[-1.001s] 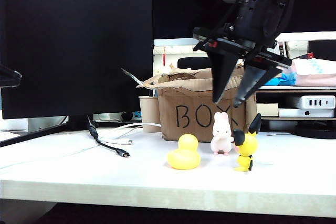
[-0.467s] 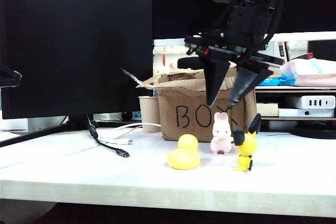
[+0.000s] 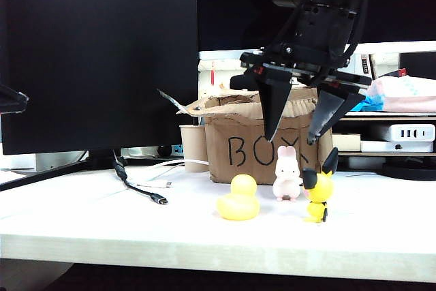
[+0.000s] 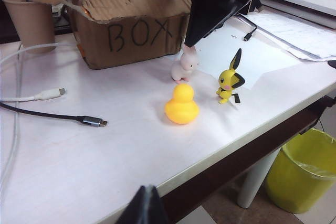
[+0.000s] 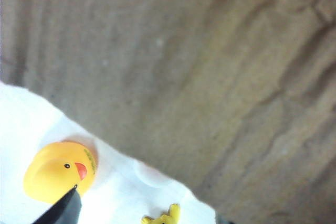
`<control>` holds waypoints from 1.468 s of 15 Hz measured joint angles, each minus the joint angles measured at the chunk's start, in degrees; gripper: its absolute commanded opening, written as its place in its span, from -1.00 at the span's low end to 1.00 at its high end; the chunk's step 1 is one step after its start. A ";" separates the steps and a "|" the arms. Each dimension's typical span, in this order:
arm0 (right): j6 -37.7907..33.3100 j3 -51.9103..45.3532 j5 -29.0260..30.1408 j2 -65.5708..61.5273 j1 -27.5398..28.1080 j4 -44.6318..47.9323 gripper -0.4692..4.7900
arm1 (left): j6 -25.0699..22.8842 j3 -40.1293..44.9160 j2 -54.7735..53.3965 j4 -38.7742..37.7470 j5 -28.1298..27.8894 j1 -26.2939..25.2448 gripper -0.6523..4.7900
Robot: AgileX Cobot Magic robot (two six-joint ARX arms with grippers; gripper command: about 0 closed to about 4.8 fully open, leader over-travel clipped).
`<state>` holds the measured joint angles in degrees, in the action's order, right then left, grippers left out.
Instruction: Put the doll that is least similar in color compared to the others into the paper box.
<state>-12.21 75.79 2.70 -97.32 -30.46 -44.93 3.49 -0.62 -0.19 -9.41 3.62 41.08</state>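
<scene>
The doll [image 3: 287, 174], a small white-pink rabbit, stands on the table in front of the paper box [image 3: 238, 149], a brown cardboard box marked "BOX". The others flank it: a yellow duck [image 3: 238, 199] on its left and a yellow figure with black ears [image 3: 319, 192] on its right. My right gripper [image 3: 291, 140] hangs open just above the doll's ears, one finger on each side, holding nothing. The left wrist view shows the doll [image 4: 184, 68] partly under that gripper [image 4: 210, 9]. My left gripper [image 4: 147, 205] is shut and empty, off to the far left.
A paper cup [image 3: 194, 146] stands left of the box, with loose cables [image 3: 146, 185] on the table beside it. Dark monitors fill the back. A yellow bin [image 4: 304, 166] sits on the floor past the table's edge. The right wrist view shows the duck [image 5: 59, 171] and the box wall [image 5: 184, 66].
My right gripper has shifted left to sit over the doll and its jaws have spread wider. The toys and the box have not moved.
</scene>
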 measured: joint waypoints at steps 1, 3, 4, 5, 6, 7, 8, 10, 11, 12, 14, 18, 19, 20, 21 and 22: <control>-0.02 -0.02 0.00 -0.15 -0.09 -0.07 0.43 | 0.00 0.00 0.00 0.00 0.00 0.00 -0.78; -0.63 0.00 -0.13 -0.15 -0.76 -0.02 0.43 | -0.02 0.00 0.00 0.00 0.00 0.00 -0.78; -0.83 0.00 -0.11 -0.15 -1.16 -0.02 0.43 | -0.02 0.00 0.00 0.00 0.00 0.00 -0.78; -0.98 0.00 -0.11 -0.15 -1.49 -0.07 0.43 | -0.02 0.00 0.00 0.00 0.00 0.00 -0.78; -1.03 0.00 -0.09 -0.09 -1.86 -0.09 0.43 | -0.02 0.00 0.00 0.00 0.00 0.00 -0.78; -1.03 0.00 -0.04 0.20 -2.25 -0.37 0.43 | -0.02 0.00 0.00 0.00 0.00 0.00 -0.78; -0.94 0.00 -0.02 1.01 -2.58 -0.90 0.43 | -0.02 0.00 0.00 0.00 0.00 0.00 -0.78; 0.96 0.00 -0.04 3.61 -3.04 -1.60 0.43 | -0.02 0.00 0.00 0.02 0.00 0.00 -0.78; 1.77 0.00 -0.07 5.49 -3.08 -1.64 0.42 | -0.02 0.00 -0.02 0.02 0.00 0.00 -0.78; 2.10 0.00 -0.09 7.37 -3.08 -1.40 0.42 | -0.02 0.00 0.00 0.00 0.00 0.00 -0.78; 2.86 -1.44 -0.20 13.42 -3.32 1.14 0.42 | -0.02 0.00 0.00 0.00 0.00 0.00 -0.78; 3.06 -14.38 -3.58 21.59 -8.26 13.09 0.41 | -0.02 0.00 0.00 0.00 0.00 0.00 -0.78; 3.06 -17.20 -4.04 21.38 -8.55 16.11 0.41 | 0.00 0.00 0.00 0.00 0.00 0.00 -0.78; 3.04 -19.56 -4.85 21.33 -8.57 19.37 0.41 | 0.00 0.00 0.00 0.00 -0.02 0.00 -0.78; 2.32 -22.75 -6.47 21.31 -9.05 24.79 0.41 | 0.00 0.00 0.00 0.00 -0.02 0.00 -0.78; 0.33 -25.49 -7.67 21.33 -9.18 29.49 0.41 | 0.00 0.00 0.00 0.00 0.00 0.00 -0.78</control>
<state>-11.88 50.30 -4.97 -75.99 -39.64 -15.44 3.49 -0.62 -0.19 -9.41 3.62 41.08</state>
